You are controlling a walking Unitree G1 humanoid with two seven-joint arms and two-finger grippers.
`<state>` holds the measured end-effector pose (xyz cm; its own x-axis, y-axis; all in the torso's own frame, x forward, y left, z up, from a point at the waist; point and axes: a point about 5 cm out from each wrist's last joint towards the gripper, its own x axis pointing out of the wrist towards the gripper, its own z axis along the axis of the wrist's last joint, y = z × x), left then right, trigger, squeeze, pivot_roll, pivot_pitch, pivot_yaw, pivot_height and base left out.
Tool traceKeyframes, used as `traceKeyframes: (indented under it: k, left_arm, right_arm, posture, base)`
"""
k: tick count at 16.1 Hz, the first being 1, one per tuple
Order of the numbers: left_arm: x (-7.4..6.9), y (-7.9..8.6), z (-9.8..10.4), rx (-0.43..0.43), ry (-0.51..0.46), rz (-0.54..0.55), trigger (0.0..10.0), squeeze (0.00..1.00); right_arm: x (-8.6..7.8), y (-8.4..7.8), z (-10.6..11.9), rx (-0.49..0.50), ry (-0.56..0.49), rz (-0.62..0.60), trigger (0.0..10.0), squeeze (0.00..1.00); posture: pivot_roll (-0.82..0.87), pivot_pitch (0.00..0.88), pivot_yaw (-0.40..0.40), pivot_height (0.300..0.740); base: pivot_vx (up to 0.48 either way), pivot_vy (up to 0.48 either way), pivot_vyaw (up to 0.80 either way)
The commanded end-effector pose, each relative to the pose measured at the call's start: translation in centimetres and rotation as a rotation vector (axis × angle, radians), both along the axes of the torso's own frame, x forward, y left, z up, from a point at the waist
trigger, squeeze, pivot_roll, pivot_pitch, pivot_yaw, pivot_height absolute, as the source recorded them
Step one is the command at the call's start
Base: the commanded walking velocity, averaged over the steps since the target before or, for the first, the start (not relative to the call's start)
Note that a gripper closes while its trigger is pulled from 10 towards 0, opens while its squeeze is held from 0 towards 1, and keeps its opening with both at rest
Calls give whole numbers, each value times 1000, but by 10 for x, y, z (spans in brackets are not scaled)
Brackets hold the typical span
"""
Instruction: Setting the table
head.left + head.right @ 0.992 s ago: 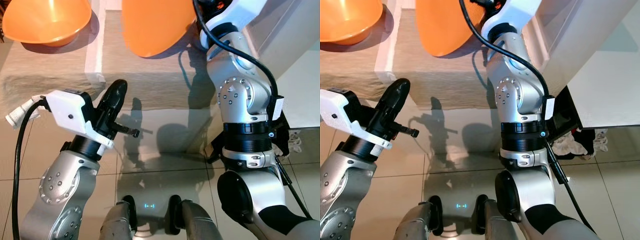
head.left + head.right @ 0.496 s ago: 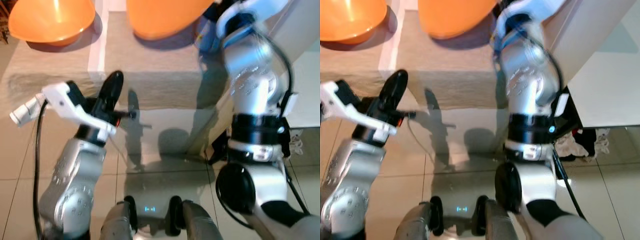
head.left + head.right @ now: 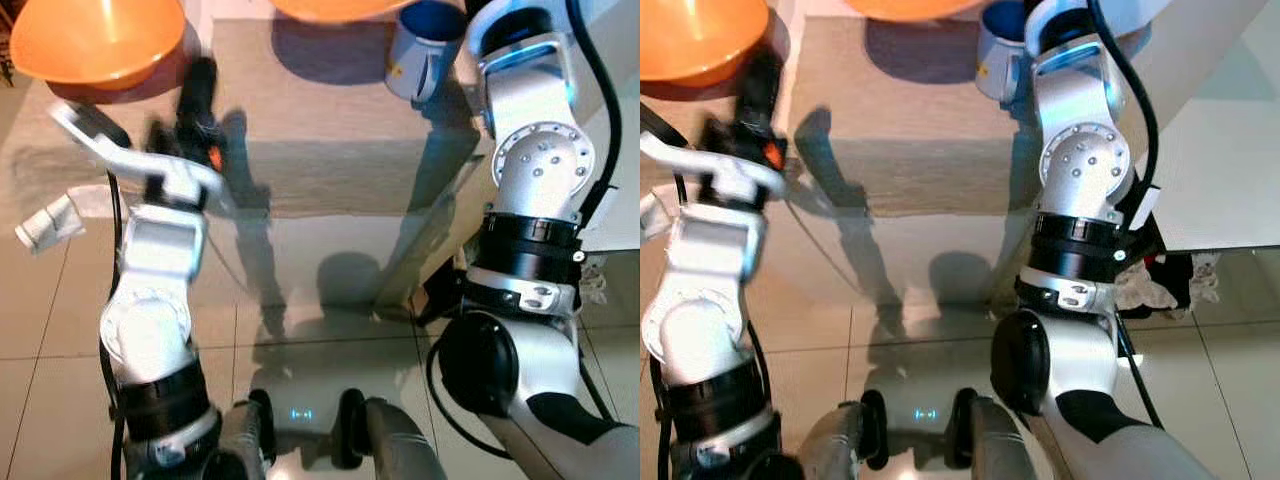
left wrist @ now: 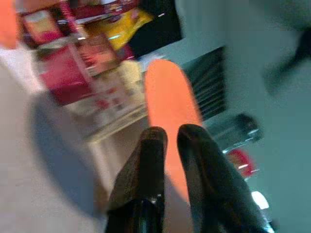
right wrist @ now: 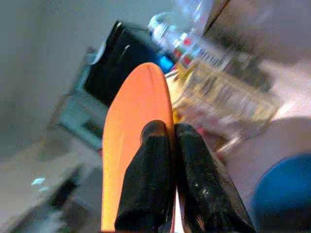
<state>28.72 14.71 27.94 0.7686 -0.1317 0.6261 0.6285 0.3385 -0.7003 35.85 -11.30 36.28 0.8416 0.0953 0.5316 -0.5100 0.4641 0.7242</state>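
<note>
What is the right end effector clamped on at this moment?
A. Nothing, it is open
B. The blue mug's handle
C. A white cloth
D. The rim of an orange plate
D. In the right wrist view the right end effector has its two black fingers pinched on the edge of the orange plate, with the blue mug standing apart on the table beside it.

A home dining spot — tiled floor (image 3: 330, 300), cloth-covered table (image 3: 300, 130) bearing orange bowls (image 3: 95, 40) at eleven o'clock, a blue mug (image 3: 420, 55) at one — packaged groceries (image 4: 73, 63) stacked beyond.
</note>
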Motion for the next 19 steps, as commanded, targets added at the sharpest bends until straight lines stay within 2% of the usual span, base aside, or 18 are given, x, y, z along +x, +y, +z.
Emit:
traceKeyframes:
  k: [1, 3, 7, 13, 14, 19]
  left_arm:
    - [-5, 3, 5, -45, -34, -25, 10000, 1000]
    - [-10, 5, 10, -93, -53, -75, 10000, 1000]
    - [-15, 0, 6, -110, -22, -151, 10000, 1000]
    - [-25, -9, 15, -143, -65, -263, 10000, 1000]
    - [-26, -8, 16, -146, -75, -270, 10000, 0]
    - [-25, -4, 19, -147, -81, -230, 10000, 0]
  right_arm:
    - [-12, 0, 20, 42, -114, 52, 0, 0]
    - [-14, 4, 19, 41, -137, 108, 0, 0]
    - [-23, 18, 18, 19, -189, 231, 0, 0]
    - [-31, 28, 18, 1, -216, 297, 0, 0]
    - [-31, 30, 18, -1, -219, 308, 0, 0]
    - [-44, 50, 13, -80, -240, 427, 0, 0]
  posture:
    - [-55, 203, -15, 740]
    - [-46, 202, -15, 740]
    - [-41, 200, -16, 740]
    - [-38, 199, -19, 740]
    - [-39, 199, -19, 740]
    - [-39, 198, -21, 740]
  base:
    - [0, 0, 0]
    - [0, 0, 0]
    - [0, 0, 0]
    - [0, 0, 0]
    - [0, 0, 0]
    - [0, 0, 0]
